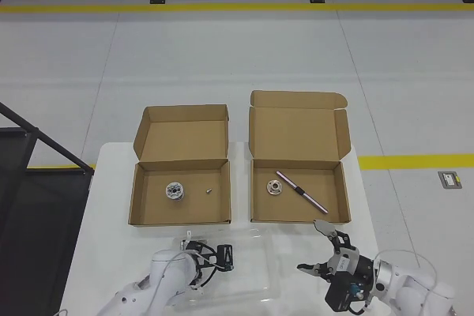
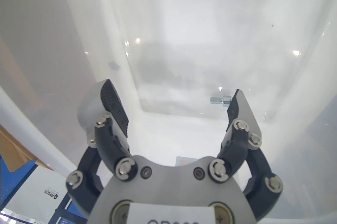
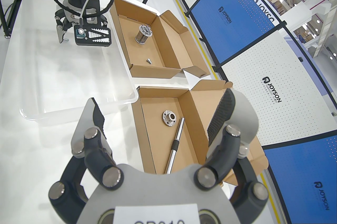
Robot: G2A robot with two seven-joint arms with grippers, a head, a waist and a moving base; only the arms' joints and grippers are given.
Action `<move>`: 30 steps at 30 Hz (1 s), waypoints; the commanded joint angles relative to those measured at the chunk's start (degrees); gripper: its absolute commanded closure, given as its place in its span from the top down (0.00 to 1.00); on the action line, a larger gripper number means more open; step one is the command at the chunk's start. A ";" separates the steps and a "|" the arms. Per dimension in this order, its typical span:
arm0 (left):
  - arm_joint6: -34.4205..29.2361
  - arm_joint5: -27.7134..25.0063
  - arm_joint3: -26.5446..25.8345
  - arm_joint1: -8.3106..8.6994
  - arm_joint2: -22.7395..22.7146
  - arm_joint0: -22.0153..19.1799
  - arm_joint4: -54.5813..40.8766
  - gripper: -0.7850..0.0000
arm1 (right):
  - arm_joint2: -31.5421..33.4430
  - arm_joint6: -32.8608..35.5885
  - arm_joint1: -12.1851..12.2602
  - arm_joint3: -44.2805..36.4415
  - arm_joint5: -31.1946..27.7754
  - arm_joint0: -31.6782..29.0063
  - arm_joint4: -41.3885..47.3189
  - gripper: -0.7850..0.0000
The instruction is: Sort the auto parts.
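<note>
Touching a pad (image 2: 233, 107) of the left end effector (image 2: 172, 89), seemingly: 1 bolt (image 2: 220, 100).

white table (image 1: 103, 213), rounded corners. two open cardboard boxes side by side on far part, lids folded back, raised. left box (image 1: 152, 207) and right box (image 1: 288, 209) apart, narrow strip of bare top between. clear tray (image 1: 249, 265) on near part, in front of both boxes, straddling gap. tray's far rim just beside box fronts; touching or not, cannot tell. bare top left of left box, right of tray.
</note>
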 commanded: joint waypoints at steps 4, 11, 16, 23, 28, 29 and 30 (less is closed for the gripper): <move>0.70 -4.73 -0.73 0.56 -1.24 0.74 0.31 1.00 | 0.00 0.00 0.00 0.00 0.00 0.00 0.00 1.00; -0.89 -7.88 -1.00 0.95 -2.01 1.72 1.42 1.00 | 0.00 0.00 0.00 0.00 0.00 0.00 0.00 1.00; -1.96 -5.84 -0.61 0.55 -1.60 1.59 2.42 1.00 | 0.00 0.00 0.00 0.00 0.00 0.00 0.00 1.00; -4.30 -2.60 0.43 -0.33 -0.63 1.15 3.19 1.00 | 0.00 0.00 0.00 0.00 0.00 0.00 0.00 1.00; -5.35 0.26 1.14 -1.00 -0.57 0.59 2.94 1.00 | 0.00 0.00 0.00 0.00 0.00 0.00 0.00 1.00; -5.55 0.69 1.29 -1.10 -0.61 0.50 3.00 1.00 | 0.00 0.00 0.00 0.00 0.00 0.00 0.00 1.00; -5.75 1.10 1.45 -1.21 -0.64 0.49 2.89 1.00 | 0.00 0.00 0.00 0.00 0.00 0.00 0.00 1.00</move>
